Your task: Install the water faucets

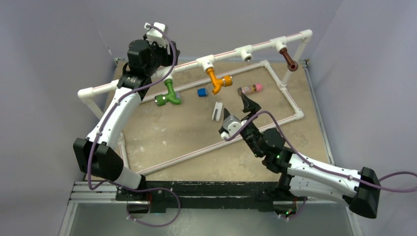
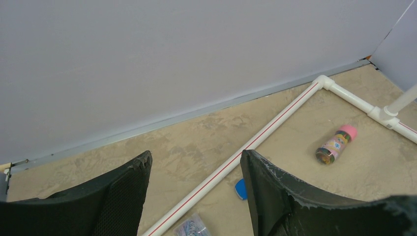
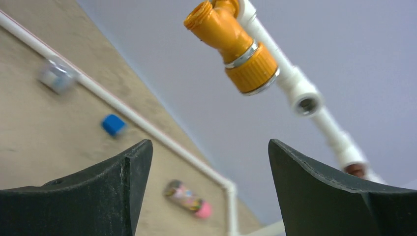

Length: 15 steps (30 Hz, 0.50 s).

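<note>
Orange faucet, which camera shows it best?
The right wrist view: the orange faucet is large, close and sharp. Top external shows it small, hanging from the white pipe; left wrist misses it.

no text, brand, number or sign can be read in any view. the small pink-capped cylinder [image 2: 336,145] lying on the tan tabletop [image 2: 206,128] wears a colourful printed wrap, but its print is too small and blurred to make out. the white plastic pipe [image 2: 275,123] bears only a thin red line.
</note>
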{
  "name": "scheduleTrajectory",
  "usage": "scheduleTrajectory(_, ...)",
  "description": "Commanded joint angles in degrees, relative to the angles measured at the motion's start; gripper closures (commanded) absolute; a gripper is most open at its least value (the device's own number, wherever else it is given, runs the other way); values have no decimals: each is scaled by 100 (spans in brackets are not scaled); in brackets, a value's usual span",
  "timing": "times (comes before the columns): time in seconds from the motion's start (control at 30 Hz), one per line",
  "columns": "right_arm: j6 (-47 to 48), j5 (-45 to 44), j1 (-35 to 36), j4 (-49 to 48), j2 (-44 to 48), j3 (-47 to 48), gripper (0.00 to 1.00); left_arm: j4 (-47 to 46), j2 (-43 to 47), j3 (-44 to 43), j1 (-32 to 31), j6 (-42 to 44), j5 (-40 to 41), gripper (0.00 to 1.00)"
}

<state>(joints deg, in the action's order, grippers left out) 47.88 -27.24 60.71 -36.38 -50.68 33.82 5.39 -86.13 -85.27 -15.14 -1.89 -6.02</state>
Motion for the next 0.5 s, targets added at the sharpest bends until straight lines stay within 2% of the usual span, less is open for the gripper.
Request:
scheduleTrajectory(0.0, 2806, 68, 0, -1040, -187, 271, 11, 918, -440, 398, -174, 17, -289, 34)
scheduleTrajectory(0.17, 3943, 423, 7, -1441, -605, 606, 10, 926, -424, 398, -174, 29, -294, 34)
scheduleTrajectory(0.27, 4199, 454, 9, -1392, -963, 901, 9, 919, -422, 406, -174, 23, -307, 34)
scheduleTrajectory(0.47, 4633, 470, 8, -2239, -1629, 1093, 11, 913, -422, 406, -174, 30, -311, 34)
